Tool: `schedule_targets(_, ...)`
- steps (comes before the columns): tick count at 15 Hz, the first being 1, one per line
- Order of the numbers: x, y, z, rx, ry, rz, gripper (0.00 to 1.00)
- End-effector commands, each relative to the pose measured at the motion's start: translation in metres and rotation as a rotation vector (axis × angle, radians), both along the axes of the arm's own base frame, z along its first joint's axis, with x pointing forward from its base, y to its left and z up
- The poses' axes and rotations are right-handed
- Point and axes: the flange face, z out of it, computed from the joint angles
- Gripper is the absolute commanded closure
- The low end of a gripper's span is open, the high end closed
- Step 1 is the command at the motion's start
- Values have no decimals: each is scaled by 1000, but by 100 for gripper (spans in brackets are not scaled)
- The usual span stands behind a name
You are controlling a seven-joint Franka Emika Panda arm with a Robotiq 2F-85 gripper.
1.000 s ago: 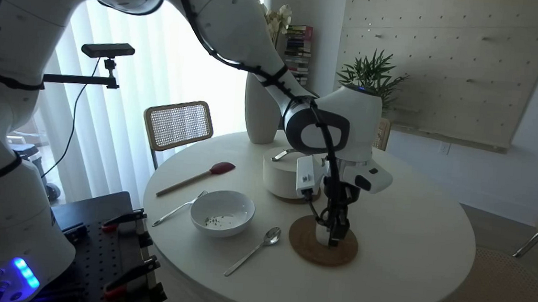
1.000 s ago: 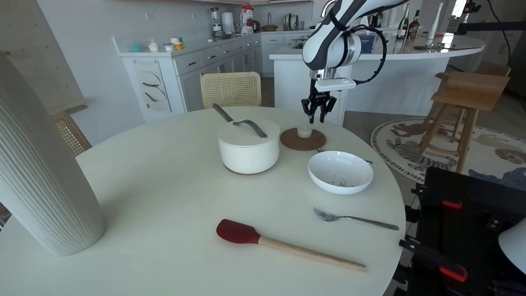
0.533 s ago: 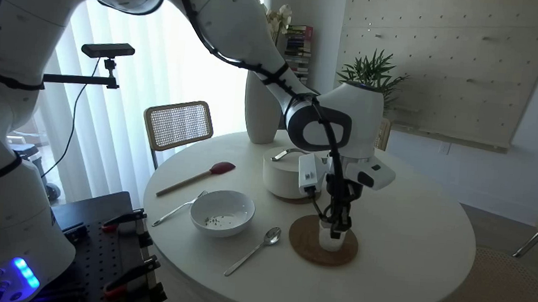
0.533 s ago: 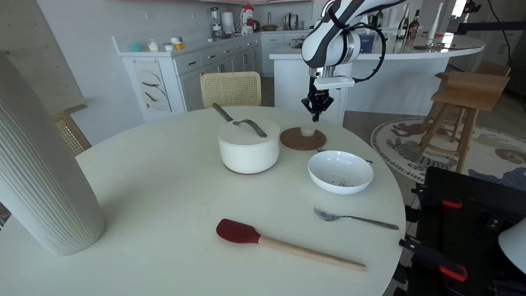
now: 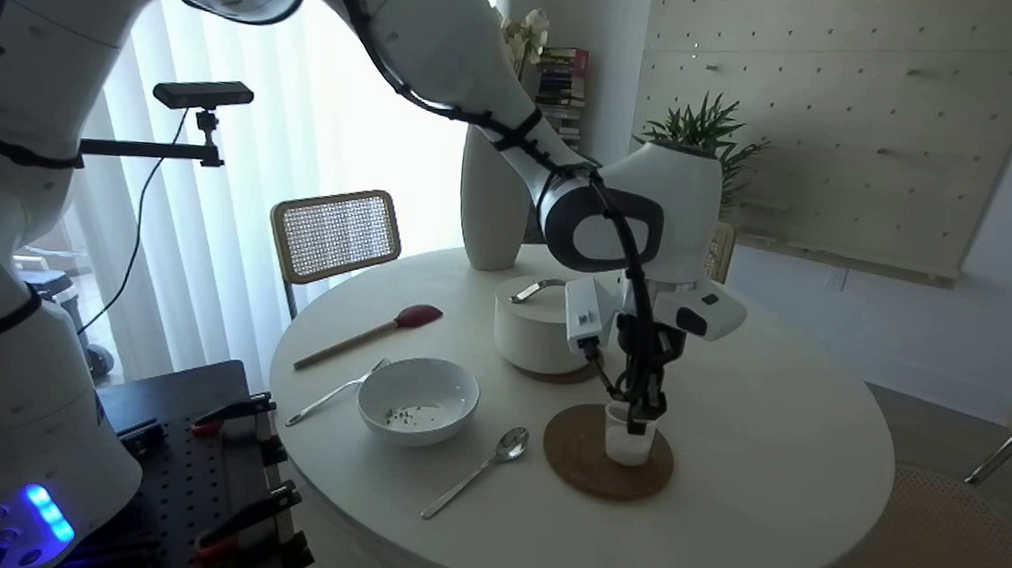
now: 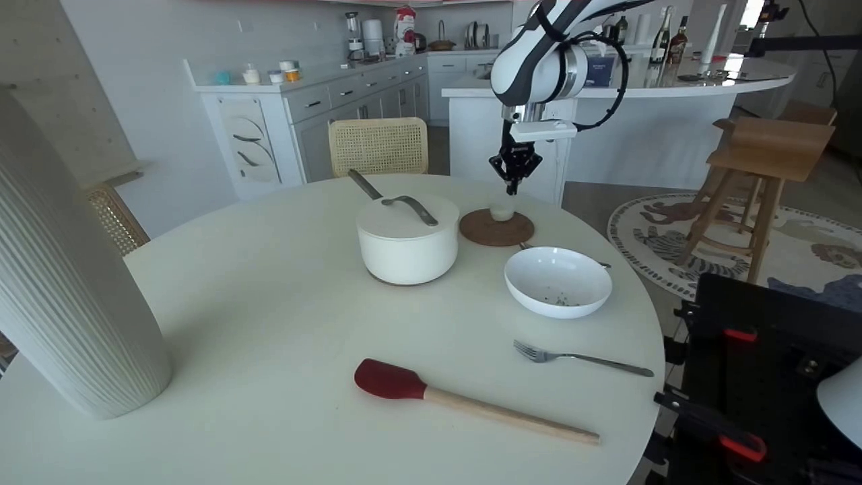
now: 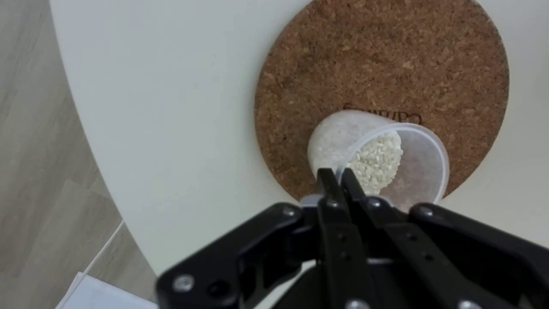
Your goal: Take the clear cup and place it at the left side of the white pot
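Because your carry should finish at the left of the white pot, begin your look on that side: leftmost on the table, in an exterior view, lie the fork and the red-headed spatula, with the white bowl just beside the fork. Pass well above that bowl if your path goes that way, and above the spoon to its right. Then comes the pot; I take its left to be the stretch of table toward the spatula, but the wording does not say from whose side, so settle that before you travel. Mind also its long handle, which juts out in an exterior view.

Rightmost of these is the round cork mat, with the clear cup over it; whether the base touches the cork or hangs just above it, I cannot tell. Your gripper is clenched on the cup, pinching its wall at the rim in the wrist view, and white grains lie inside.

The step in hand looks like the lift. Since you hold one edge only, the cup may tip or swing, so raise it straight up, slowly, and check that it hangs level before going sideways. Move in one smooth arc without twisting the wrist, lower until the base sits flat, and release gently so that nothing spills
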Motion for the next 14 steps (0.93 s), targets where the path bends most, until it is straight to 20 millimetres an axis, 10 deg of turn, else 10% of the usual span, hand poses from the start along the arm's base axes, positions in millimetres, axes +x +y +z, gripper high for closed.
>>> schedule_targets(1,1,16,36,14,-22,21,99)
schedule_targets(14,4,116,130,13,-116,150,99)
